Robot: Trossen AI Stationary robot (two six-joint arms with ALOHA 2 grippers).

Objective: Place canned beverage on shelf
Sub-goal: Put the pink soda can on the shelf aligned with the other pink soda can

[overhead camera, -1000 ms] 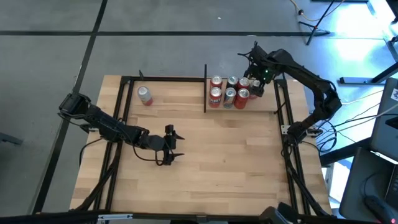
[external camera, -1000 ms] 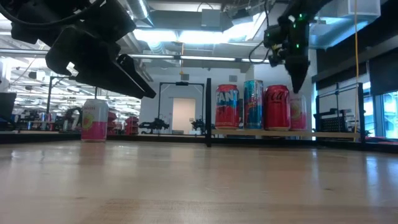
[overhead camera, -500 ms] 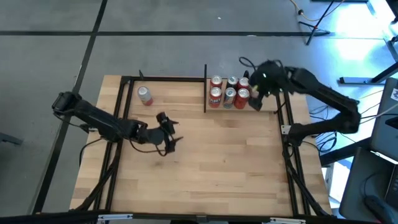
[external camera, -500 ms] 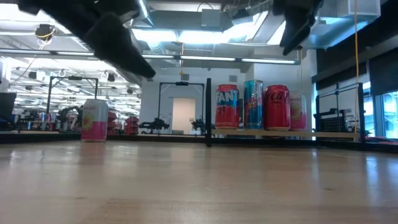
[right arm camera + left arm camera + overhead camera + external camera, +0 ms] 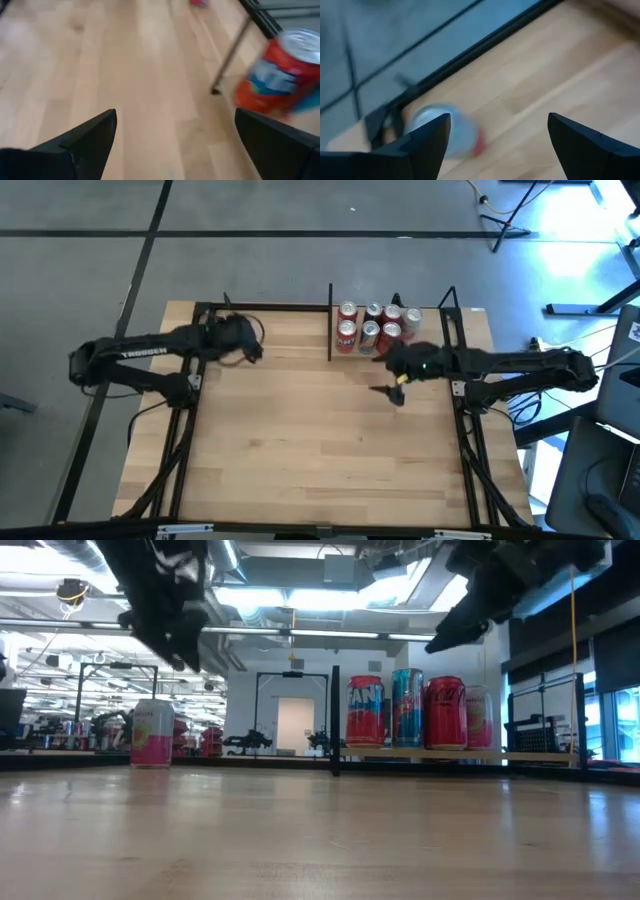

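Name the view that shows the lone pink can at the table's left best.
Low view: the pink can stands upright, unobstructed, side on. In the high view the left arm covers it. Left wrist view shows it blurred beyond the open left end effector. Right wrist view: only a possible pink sliver.

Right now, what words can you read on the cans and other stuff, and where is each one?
"Fanta": blue letters on the orange can on the shelf, only roughly legible.
"Coca-Cola": white looping script on the red can, not sharp, so this is a likely reading.
Blue can: lettering too small to read.
Pink can standing on the table: label too blurred to read.
Left arm: white lettering, too small to read.
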